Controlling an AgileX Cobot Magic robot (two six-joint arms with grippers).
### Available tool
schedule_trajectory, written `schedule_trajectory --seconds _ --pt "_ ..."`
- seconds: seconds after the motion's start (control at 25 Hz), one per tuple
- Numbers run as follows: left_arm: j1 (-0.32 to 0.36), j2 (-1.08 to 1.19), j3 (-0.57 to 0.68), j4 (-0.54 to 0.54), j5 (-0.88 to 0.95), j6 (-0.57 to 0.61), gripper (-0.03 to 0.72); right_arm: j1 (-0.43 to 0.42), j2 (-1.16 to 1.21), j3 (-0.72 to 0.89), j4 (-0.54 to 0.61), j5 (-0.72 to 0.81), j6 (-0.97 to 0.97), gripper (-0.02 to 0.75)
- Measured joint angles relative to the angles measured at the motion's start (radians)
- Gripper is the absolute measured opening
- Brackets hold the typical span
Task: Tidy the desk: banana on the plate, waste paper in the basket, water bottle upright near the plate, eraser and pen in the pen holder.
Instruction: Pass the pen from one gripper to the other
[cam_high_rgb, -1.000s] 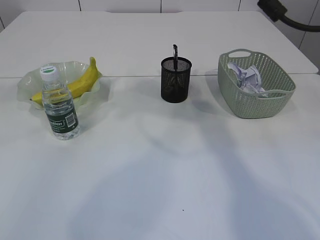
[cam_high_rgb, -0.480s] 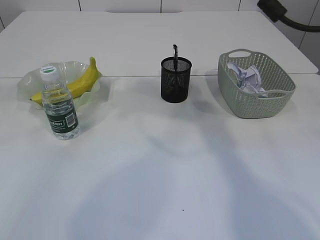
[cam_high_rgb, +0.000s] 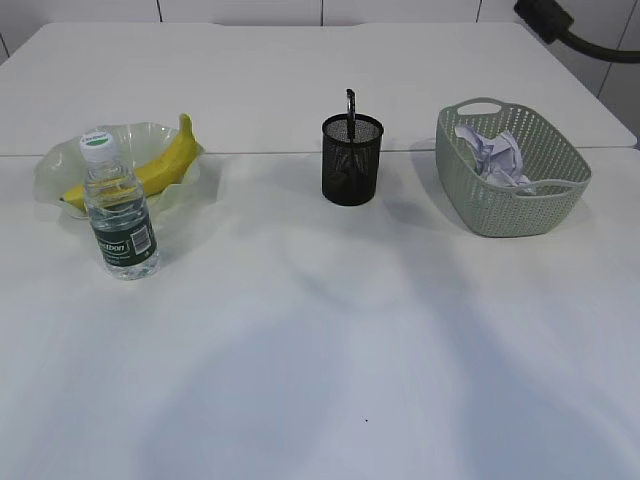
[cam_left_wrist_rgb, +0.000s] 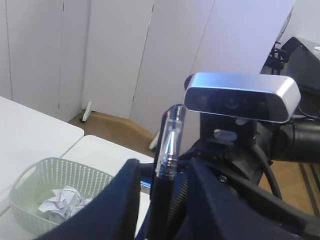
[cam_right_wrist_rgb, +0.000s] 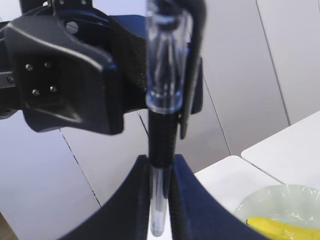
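though upright, water bottle (cam_high_rgb: 120, 212) half-full

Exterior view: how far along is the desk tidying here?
Looks nearly done: banana on plate, bottle upright beside it, waste paper in basket, pen in holder. In hand: a thin, pen-like thing in the right gripper; no arm shows in this view. Left: the thing in hand and the eraser, unseen, possibly inside the dark mesh holder.

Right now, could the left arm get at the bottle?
Probably yes: the bottle stands upright on the left, nothing before it, only the plate close behind. The arm itself is outside the exterior view.
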Motion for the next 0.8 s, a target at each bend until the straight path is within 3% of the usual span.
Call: schedule_trajectory --seconds 0.2,0.52,0.8 --pt "0.017 -0.004 0.0 0.0 -0.002 0.0 0.249 0.0 0.0 0.0 0.0 -0.01 0.0 0.055" --pt "0.087 -0.035 0.0 0.007 0.009 -0.038 0.343 -0.025 0.0 0.0 0.0 -0.024 0.016 0.055" --pt "0.09 -0.035 0.013 0.269 0.114 -0.205 0.342 -0.036 0.0 0.0 0.0 -0.036 0.026 0.055"
